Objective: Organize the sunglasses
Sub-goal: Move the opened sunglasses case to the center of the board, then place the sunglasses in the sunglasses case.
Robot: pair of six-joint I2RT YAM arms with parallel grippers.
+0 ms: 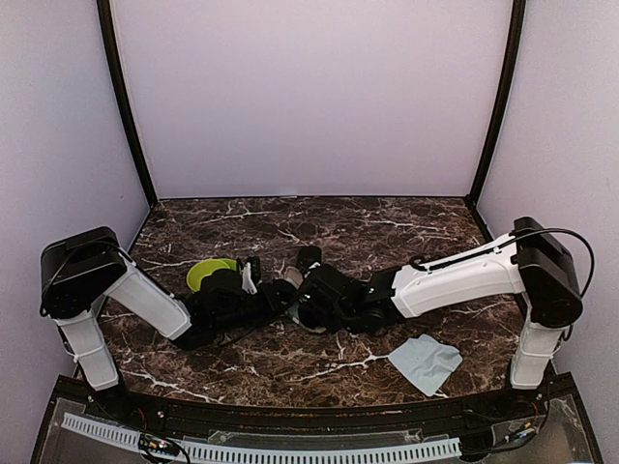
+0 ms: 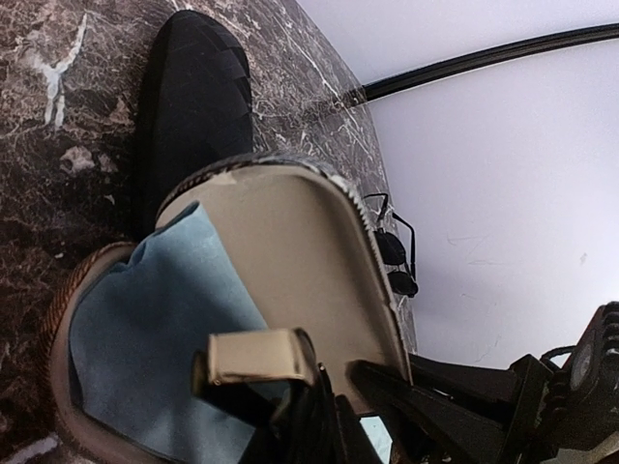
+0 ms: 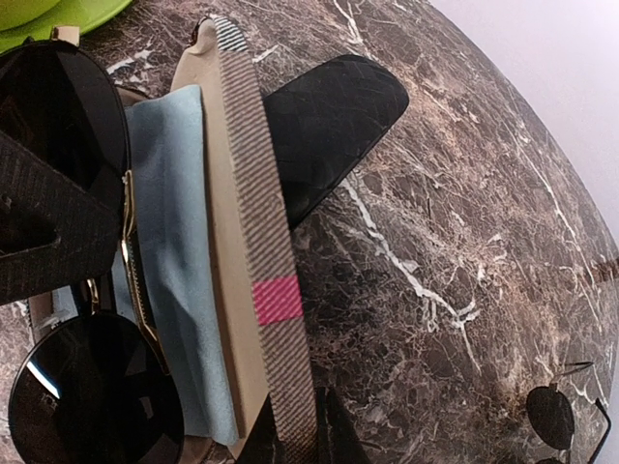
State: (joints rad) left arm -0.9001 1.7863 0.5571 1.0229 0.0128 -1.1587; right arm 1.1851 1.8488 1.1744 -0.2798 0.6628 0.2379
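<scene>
A pair of round-lensed sunglasses [image 3: 92,401] with a thin gold-edged frame lies over the light blue cloth [image 3: 174,242] inside an open striped case [image 3: 261,222]. My left gripper [image 2: 324,396] is shut on these sunglasses at the bridge, and its dark finger [image 3: 48,227] crosses between the two lenses. My right gripper [image 3: 305,425] is shut on the raised striped lid edge, just below its pink patch. A second pair of sunglasses [image 2: 395,263] lies on the marble beyond the case, apart from both grippers. From above, the grippers [image 1: 259,290] [image 1: 302,302] meet mid-table.
A closed black case [image 3: 329,126] lies just behind the open one. A green dish [image 1: 208,274] sits to the left of the grippers. A loose light blue cloth [image 1: 426,362] lies near the front right. White walls close in the table.
</scene>
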